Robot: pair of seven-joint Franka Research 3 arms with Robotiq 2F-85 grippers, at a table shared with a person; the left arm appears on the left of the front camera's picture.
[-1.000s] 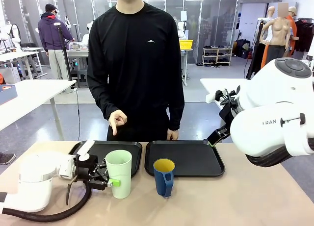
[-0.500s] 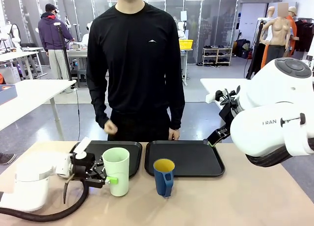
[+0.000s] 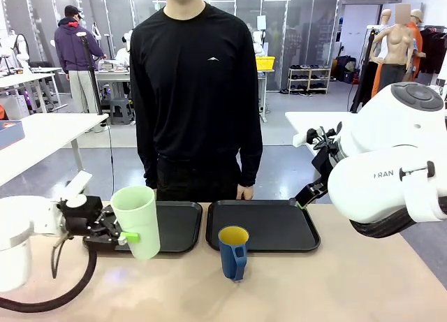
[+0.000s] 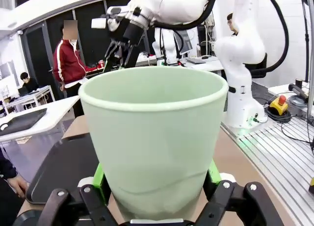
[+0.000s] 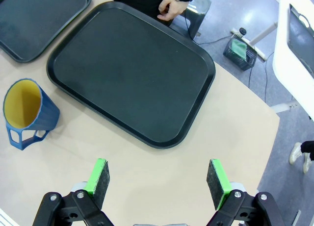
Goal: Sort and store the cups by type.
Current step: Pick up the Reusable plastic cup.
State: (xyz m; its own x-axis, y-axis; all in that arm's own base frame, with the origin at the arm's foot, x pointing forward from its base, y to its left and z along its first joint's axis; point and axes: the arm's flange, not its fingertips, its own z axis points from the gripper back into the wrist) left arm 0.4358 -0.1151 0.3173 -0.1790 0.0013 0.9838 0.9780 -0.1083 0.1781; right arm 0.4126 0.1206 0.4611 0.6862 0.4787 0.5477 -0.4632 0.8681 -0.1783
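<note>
Left gripper [image 3: 131,236] clamps the tumbler [image 3: 136,217] low on its wall by the left tray's [image 3: 178,221] near left corner: plastic, probably light, stiff and slick, so a squeeze across the wall suits; mug [image 3: 234,252] stands off the right tray's [image 3: 272,224] near left corner, right gripper [image 5: 159,179] agape.

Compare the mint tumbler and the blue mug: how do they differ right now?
The tumbler is tall, pale mint and handleless; the mug is shorter, dark blue with a yellow inside and a handle. The tumbler is clamped in the left gripper; the mug stands free on the table. Both have their mouths up.
</note>
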